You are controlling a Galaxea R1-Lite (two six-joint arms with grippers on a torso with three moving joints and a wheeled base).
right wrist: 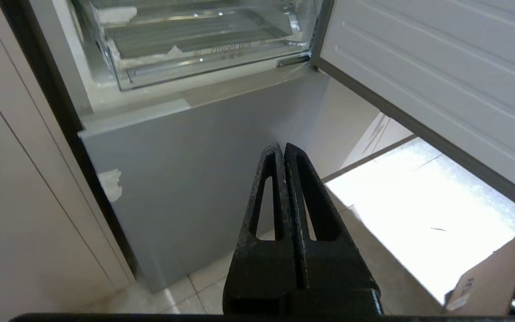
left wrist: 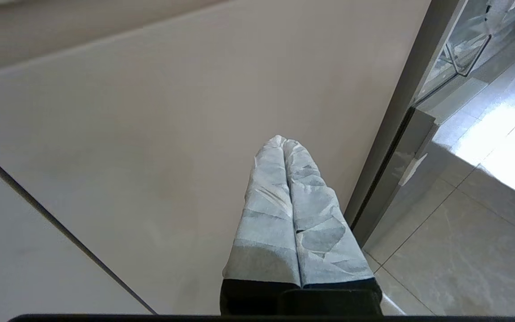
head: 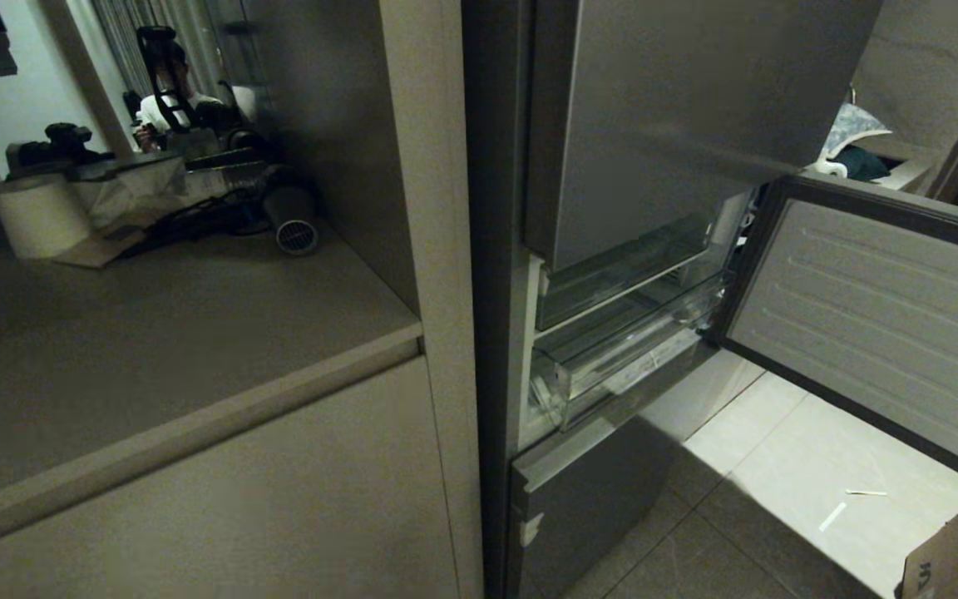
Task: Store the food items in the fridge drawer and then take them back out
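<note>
1. Currently, the right gripper [right wrist: 283,150] is seen with fingers pressed together, nothing held. It hangs low before the grey lower panel [right wrist: 195,179] of the fridge, pointing toward it, below the drawer.
2. The left gripper [left wrist: 284,143] is likewise closed and empty, its fingers wrapped in pale tape. It is parked in front of the beige cabinet front [left wrist: 172,134], just beside the fridge's edge. Neither arm is seen in the head view.
3. The drawer [head: 612,366] is found in the open fridge compartment, above the grey panel and below another clear bin [head: 620,274]. Its clear front lip [right wrist: 208,67] is seen from the right wrist; the ribbed bottom shows through. No food can be made out inside it.
4. The fridge door [head: 886,324] is swung wide open to the right, its ribbed inner liner facing the camera.
5. The potato and pepper are not seen in any view. The counter [head: 155,333] to the left carries only a paper roll [head: 38,216] and clutter at its far end. A cardboard box [head: 957,557] sits on the floor at right.
6. Step judged: between phases or at start/end, since no item is held and none is in sight; which one cannot be told.
7. Next move, as judged: the food must first be located, then a gripper opened before any approach. If the drawer is to be pulled, the right gripper would need raising to lip height.
</note>
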